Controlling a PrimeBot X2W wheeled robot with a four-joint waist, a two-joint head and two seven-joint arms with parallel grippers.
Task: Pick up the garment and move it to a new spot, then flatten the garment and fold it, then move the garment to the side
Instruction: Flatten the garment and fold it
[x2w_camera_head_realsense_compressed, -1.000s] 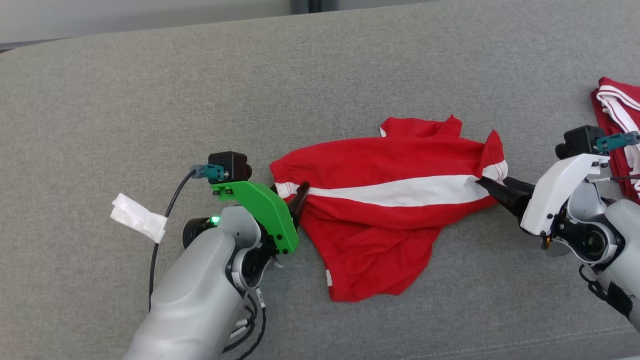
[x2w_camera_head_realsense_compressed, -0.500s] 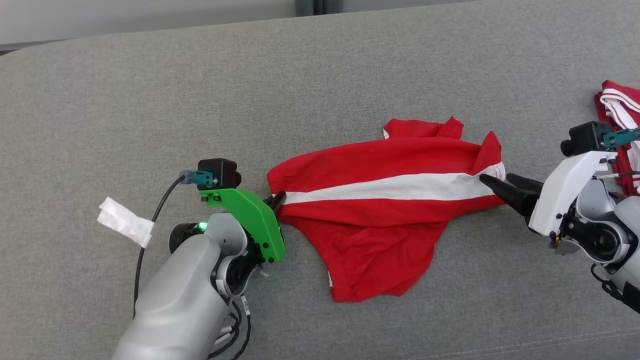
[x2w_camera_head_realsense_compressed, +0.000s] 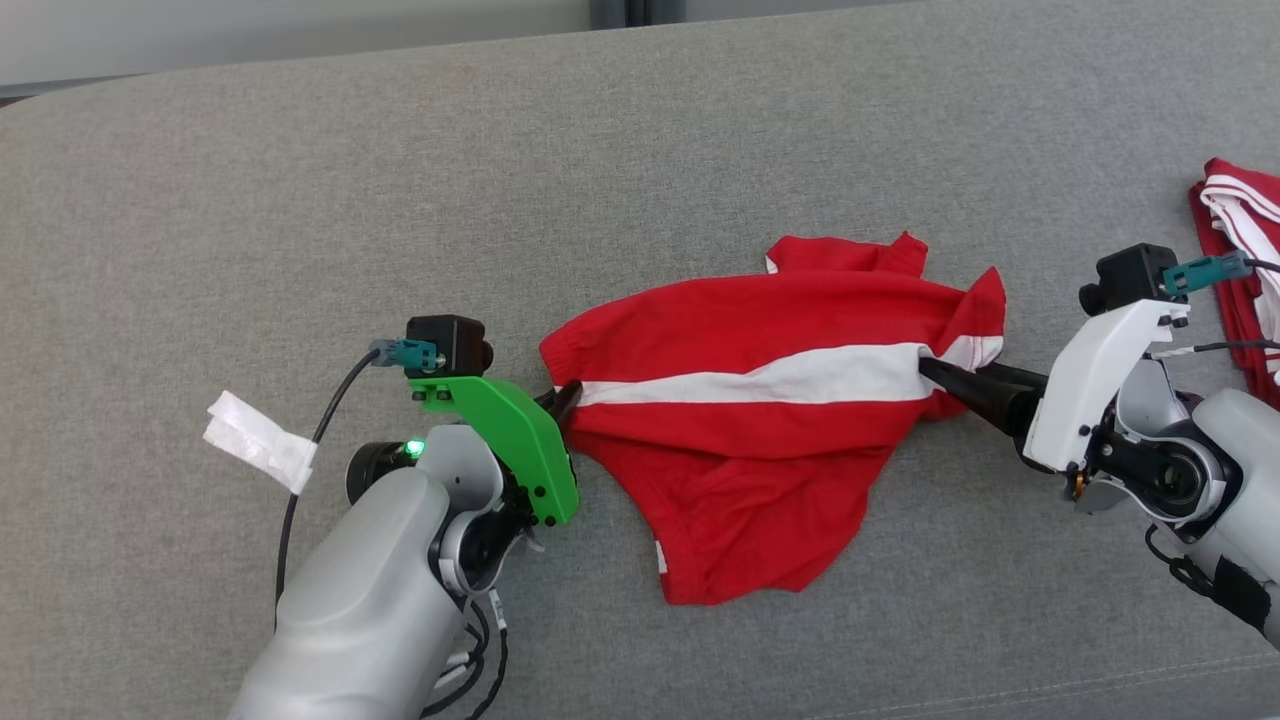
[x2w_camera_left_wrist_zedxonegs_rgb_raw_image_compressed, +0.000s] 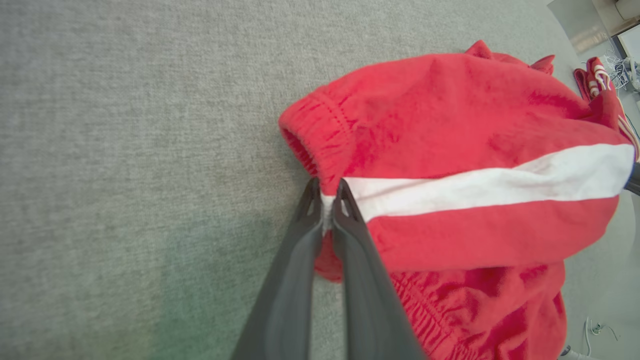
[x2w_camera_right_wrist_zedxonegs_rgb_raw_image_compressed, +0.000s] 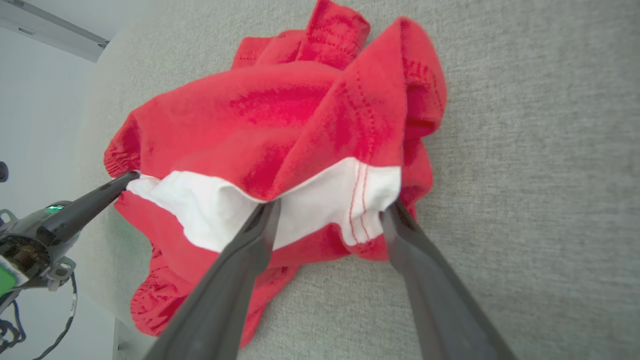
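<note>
The garment (x2w_camera_head_realsense_compressed: 750, 440) is a pair of red shorts with a white side stripe, lying crumpled on the grey cushion (x2w_camera_head_realsense_compressed: 600, 150). My left gripper (x2w_camera_head_realsense_compressed: 568, 395) is shut on the waistband end of the stripe; the left wrist view shows its fingers (x2w_camera_left_wrist_zedxonegs_rgb_raw_image_compressed: 327, 192) pinching the white cloth of the garment (x2w_camera_left_wrist_zedxonegs_rgb_raw_image_compressed: 450, 125). My right gripper (x2w_camera_head_realsense_compressed: 945, 372) is open at the stripe's other end. In the right wrist view its fingers (x2w_camera_right_wrist_zedxonegs_rgb_raw_image_compressed: 330, 207) straddle the bunched white hem of the garment (x2w_camera_right_wrist_zedxonegs_rgb_raw_image_compressed: 280, 110), with the left gripper (x2w_camera_right_wrist_zedxonegs_rgb_raw_image_compressed: 131, 176) at the far end.
A second red and white garment (x2w_camera_head_realsense_compressed: 1235, 250) lies at the right edge, just behind my right wrist. A white paper tag (x2w_camera_head_realsense_compressed: 255, 445) hangs on the left arm's cable. The cushion's back edge runs along the top, and grey cushion extends to the left and front.
The right gripper, drawn back and open half a second ago, has pushed left into the hem, bunching the stripe's end. The left gripper keeps its hold and has barely moved.
</note>
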